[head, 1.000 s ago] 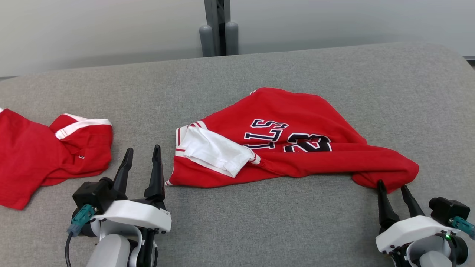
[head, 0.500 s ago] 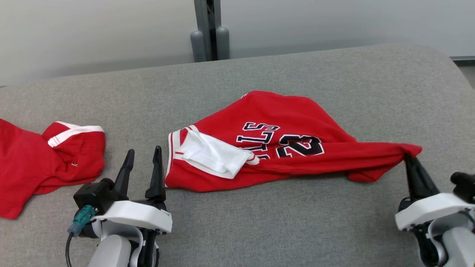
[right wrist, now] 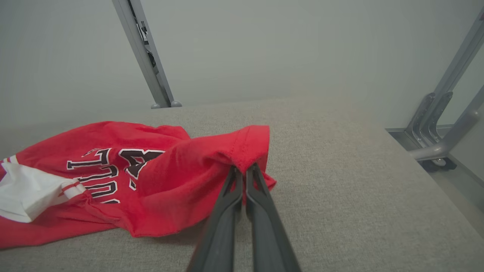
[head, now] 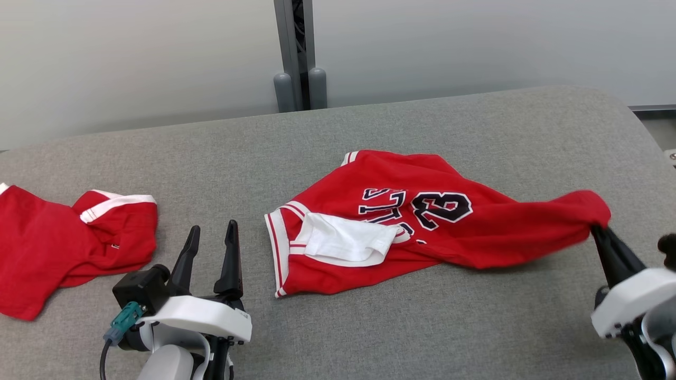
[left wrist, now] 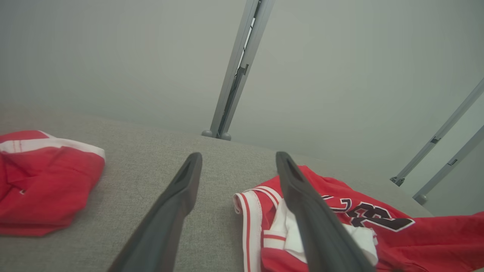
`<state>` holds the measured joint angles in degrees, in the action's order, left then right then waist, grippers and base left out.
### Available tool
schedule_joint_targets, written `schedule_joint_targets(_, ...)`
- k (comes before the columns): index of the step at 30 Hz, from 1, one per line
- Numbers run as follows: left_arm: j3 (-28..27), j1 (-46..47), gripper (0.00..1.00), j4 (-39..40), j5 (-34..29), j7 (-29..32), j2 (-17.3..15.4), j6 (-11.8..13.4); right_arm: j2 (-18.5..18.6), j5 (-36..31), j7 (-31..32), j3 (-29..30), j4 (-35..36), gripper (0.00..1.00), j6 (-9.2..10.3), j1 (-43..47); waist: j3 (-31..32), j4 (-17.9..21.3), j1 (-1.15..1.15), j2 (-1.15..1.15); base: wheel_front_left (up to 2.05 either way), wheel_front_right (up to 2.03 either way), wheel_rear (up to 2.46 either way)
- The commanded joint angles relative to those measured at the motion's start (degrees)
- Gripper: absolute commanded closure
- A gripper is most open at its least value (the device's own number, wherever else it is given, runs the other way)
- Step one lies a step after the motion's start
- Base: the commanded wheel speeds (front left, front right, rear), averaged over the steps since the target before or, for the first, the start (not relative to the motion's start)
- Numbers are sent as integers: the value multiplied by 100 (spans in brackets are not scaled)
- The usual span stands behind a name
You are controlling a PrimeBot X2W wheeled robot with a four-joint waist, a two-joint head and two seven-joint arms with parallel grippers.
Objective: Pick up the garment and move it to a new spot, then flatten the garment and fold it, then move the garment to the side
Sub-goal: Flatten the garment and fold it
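Nearest, the left gripper (head: 212, 228) hovers above the grey counter (head: 422, 327) with its two fingers spread wide and nothing between them. The right gripper (head: 598, 230) has its fingers pressed together on a corner of the red garment (head: 475, 237). That corner is raised off the counter while the rest of the cloth lies on it. In the right wrist view the pinched hem sits at the tips of the right gripper (right wrist: 242, 168), and the garment (right wrist: 170, 181) trails away to that gripper's left.

The garment stretches from the right gripper's fingertips across toward the left gripper. It ends at a white-striped edge just beyond the left gripper's fingertips and to their right. A white fold (head: 348, 243) lies on it near that end, with dark letters and the number 23 just past it.

To the left of the left gripper, well apart from the garment, lies a second red piece of clothing (head: 63, 248) with a white band. Farthest from both grippers, past the counter's far edge, a grey metal post (head: 293, 53) stands against a pale wall.
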<state>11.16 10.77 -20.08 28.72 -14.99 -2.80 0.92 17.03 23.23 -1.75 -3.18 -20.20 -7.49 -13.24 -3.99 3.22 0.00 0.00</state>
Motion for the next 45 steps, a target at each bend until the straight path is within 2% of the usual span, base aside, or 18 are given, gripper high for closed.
schedule_joint_targets(1,5,-77,0,20,24,-20,-19,27,49,62,205,57,52,100,-1,177,-3,-11,0,0,0,0,0)
schedule_joint_targets(11,59,-1,0,54,77,-20,-20,49,-419,-131,1867,824,-78,100,-1,1110,-113,31,0,0,0,0,0)
schedule_joint_targets(12,60,19,0,50,75,-20,-20,47,-453,-238,1888,932,-114,84,0,1101,-125,39,0,0,0,0,0)
schedule_joint_targets(13,66,35,0,43,75,-20,-18,41,-487,-365,1835,1025,-126,3,-1,1069,-135,44,0,0,0,0,0)
schedule_joint_targets(14,72,45,0,35,70,-20,-20,32,-526,-550,1766,1109,-155,0,0,1037,-146,48,0,0,0,0,0)
schedule_joint_targets(19,86,98,0,1,46,-20,-19,23,-793,-1080,1361,1324,-61,0,-1,835,-156,92,0,0,0,0,0)
schedule_joint_targets(24,91,124,0,-11,23,-20,-19,31,-938,-1287,796,1326,271,0,-1,623,-126,151,0,0,0,0,0)
schedule_joint_targets(28,90,142,0,2,25,-20,-18,30,-976,-1180,327,1140,583,0,0,534,-95,188,0,0,0,0,0)
schedule_joint_targets(32,111,139,0,41,52,-20,-19,28,-921,-973,-259,701,941,0,-1,537,-42,219,0,0,0,0,0)
schedule_joint_targets(35,149,91,0,67,94,-20,-19,50,-884,-835,-528,469,975,0,-1,701,-2,218,0,0,0,0,0)
schedule_joint_targets(41,334,49,0,32,153,-20,-19,32,-911,-853,-735,204,819,0,-1,829,-51,244,0,0,0,0,0)
schedule_joint_targets(45,740,225,0,-211,144,-11,-17,-103,-948,-815,-798,160,727,0,-1,752,-167,314,0,0,0,0,0)
